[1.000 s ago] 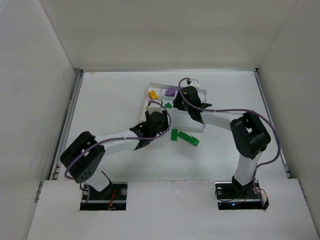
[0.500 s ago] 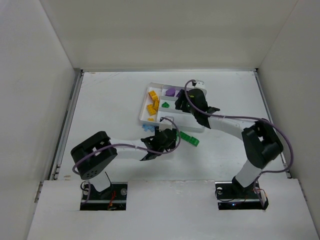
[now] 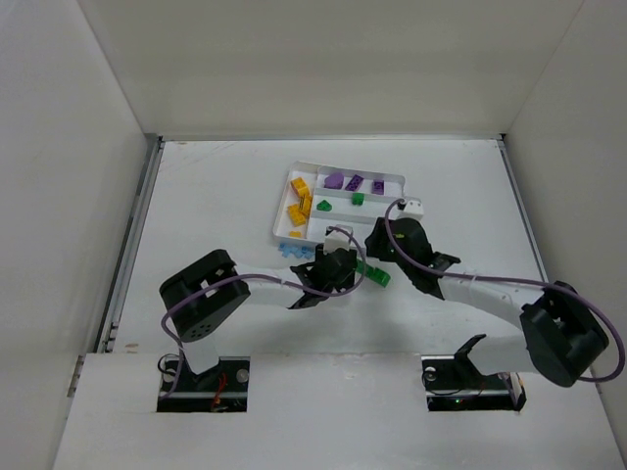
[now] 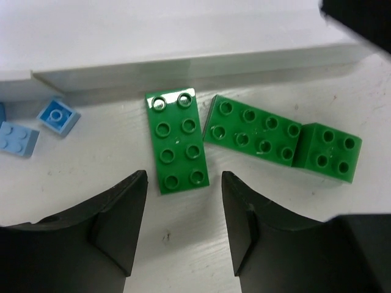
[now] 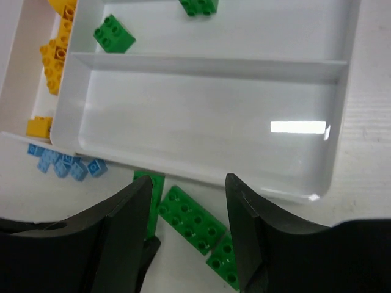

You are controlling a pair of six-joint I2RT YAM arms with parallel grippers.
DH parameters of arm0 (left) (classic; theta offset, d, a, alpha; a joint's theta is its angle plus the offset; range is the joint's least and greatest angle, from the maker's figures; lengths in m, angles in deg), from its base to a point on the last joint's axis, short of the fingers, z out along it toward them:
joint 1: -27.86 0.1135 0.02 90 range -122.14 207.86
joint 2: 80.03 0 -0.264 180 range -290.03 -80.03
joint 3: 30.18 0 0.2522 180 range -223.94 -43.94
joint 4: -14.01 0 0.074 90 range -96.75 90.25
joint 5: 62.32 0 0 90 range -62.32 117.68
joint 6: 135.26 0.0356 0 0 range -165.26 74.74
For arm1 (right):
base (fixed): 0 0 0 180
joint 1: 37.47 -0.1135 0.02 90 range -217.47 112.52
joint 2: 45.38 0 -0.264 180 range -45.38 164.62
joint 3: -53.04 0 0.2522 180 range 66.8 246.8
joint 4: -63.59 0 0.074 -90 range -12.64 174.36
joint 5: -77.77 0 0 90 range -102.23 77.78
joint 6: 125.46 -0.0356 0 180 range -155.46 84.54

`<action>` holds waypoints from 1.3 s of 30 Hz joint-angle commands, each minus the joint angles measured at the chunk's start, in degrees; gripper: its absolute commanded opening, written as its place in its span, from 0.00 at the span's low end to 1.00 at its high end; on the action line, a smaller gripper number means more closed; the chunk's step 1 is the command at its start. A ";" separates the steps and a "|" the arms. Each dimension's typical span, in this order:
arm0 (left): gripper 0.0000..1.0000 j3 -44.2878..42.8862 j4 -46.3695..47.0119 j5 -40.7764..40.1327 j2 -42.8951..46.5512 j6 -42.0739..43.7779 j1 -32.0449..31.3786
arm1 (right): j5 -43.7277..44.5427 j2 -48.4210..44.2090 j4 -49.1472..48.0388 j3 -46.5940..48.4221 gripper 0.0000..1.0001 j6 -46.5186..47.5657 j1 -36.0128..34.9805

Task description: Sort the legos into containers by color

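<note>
Left gripper (image 4: 184, 180): its fingers are standing apart on either side of the near end of a green two-by-four brick (image 4: 177, 142), with a sliver of table (image 3: 216, 196) showing on each side; it is gripping nothing.
Right gripper (image 5: 188, 183): its jaws are standing wide apart and carrying nothing, hanging over the tray's near wall and the green bricks beside it.
Loose green bricks: three are lying studs up just outside the tray's near long wall. These are the two-by-four between the left fingers, a second two-by-four (image 4: 253, 136) angled just beside it, and a two-by-two (image 4: 330, 152) butting against that one's far end.
Tray (image 5: 208, 104): white and divided, it is sitting on the table beyond both grippers.
Yellow-orange bricks (image 3: 299, 204): these are lying piled in the short end section.
Purple bricks (image 3: 354, 182): three are lying in the far long strip.
Sorted green bricks (image 3: 359, 199): two are lying in the middle strip.
Pale blue bricks (image 3: 292, 251): these are lying clustered on the table, just outside the tray's near corner by the end section.
</note>
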 commanded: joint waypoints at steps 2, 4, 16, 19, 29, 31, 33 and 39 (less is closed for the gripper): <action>0.44 -2.21 -0.63 -0.18 -2.88 0.11 0.62 | 2.76 -6.99 2.74 -4.29 0.57 -1.15 -2.11; 0.37 -2.21 -0.81 -0.80 -3.24 0.11 0.79 | 2.77 -9.55 5.03 -6.22 0.58 -1.59 -3.34; 0.20 0.34 -2.48 2.01 11.34 1.60 5.00 | 4.61 -6.93 10.14 -8.26 0.85 -5.81 -7.39; 0.20 -1.41 -3.01 4.20 12.32 2.57 8.52 | 4.79 -3.77 10.40 -6.50 0.86 -5.20 -7.39; 0.20 -8.62 -2.83 9.04 8.02 3.97 15.29 | 3.56 3.63 11.98 -1.49 0.72 -1.86 -10.63; 0.20 -10.11 -3.10 9.66 7.66 3.80 15.65 | 3.91 2.93 13.91 -1.31 0.70 -2.29 -12.21; 0.20 -10.65 -3.18 9.75 8.18 3.97 15.21 | 3.82 1.96 15.32 -1.75 0.70 -2.91 -13.36; 0.20 -8.80 -4.68 10.71 11.43 3.36 14.15 | 4.35 0.72 15.33 -2.72 0.75 -2.82 -14.24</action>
